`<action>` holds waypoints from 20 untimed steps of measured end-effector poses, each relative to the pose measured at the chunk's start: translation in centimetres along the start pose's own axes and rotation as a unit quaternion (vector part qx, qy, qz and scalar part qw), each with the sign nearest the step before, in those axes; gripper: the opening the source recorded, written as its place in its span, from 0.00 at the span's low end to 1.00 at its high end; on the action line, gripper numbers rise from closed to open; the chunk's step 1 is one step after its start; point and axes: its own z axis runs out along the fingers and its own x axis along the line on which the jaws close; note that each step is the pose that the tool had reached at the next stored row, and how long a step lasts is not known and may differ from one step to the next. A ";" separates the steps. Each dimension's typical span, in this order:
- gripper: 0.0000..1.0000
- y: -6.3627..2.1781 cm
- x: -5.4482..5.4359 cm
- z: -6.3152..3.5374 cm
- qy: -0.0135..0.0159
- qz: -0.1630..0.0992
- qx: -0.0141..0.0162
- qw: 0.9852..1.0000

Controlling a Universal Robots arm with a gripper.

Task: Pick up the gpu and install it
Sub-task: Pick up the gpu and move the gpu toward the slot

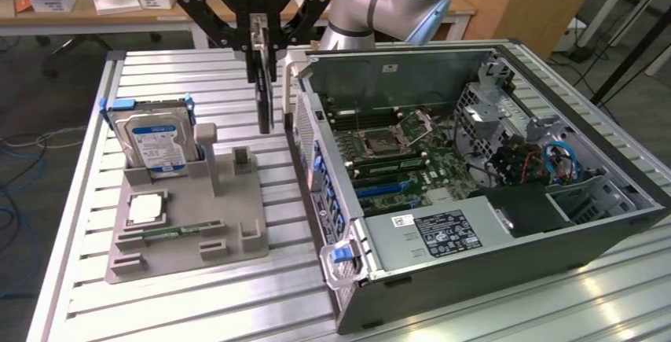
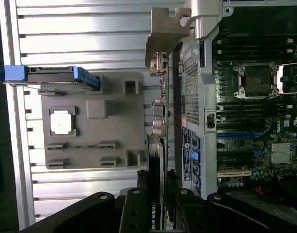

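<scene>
The gripper point(image 1: 261, 47) has the gpu point(image 1: 264, 102) in its grip. The 2 fingers point(image 1: 254, 39) are partly closed and press on the 2 flat sides of the card, near its top edge. The gpu hangs straight down, thin edge toward the camera in the exterior view. It is up in the air over the tabletop point(image 1: 157, 303), between the gray holder point(image 1: 199, 236) and the open computer case point(image 1: 587, 224), just beside the case wall.

In the wrist view the gpu point(image 2: 157, 155) looks like a thin dark strip. Its silver metal bracket point(image 2: 164, 36) is at the far end, away from the fingers point(image 2: 138, 206).

The card looks stiff and flat, so it will likely not bend or droop. It is probably light. It seems easy to break, with small parts on its face, so a soft squeeze is best. The flat sides are smooth and it could slip or tilt. The top edge, near the middle, looks like the best place to hold it. That keeps the bottom edge free and level.

The blue hard drive point(image 1: 157, 141) stands in the holder, well apart from the gpu.
</scene>
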 end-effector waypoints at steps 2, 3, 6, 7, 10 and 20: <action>0.26 0.00 -0.1 0.00 0.000 0.000 0.000 1.000; 0.26 0.01 -0.1 0.01 0.000 0.000 0.000 1.000; 0.26 0.01 -0.2 0.01 0.000 0.000 0.000 1.000; 0.26 0.01 -0.2 0.02 0.000 0.000 0.000 1.000; 0.26 0.02 -0.3 0.02 0.000 0.000 0.000 1.000; 0.26 0.05 -0.8 0.10 0.000 0.000 0.000 1.000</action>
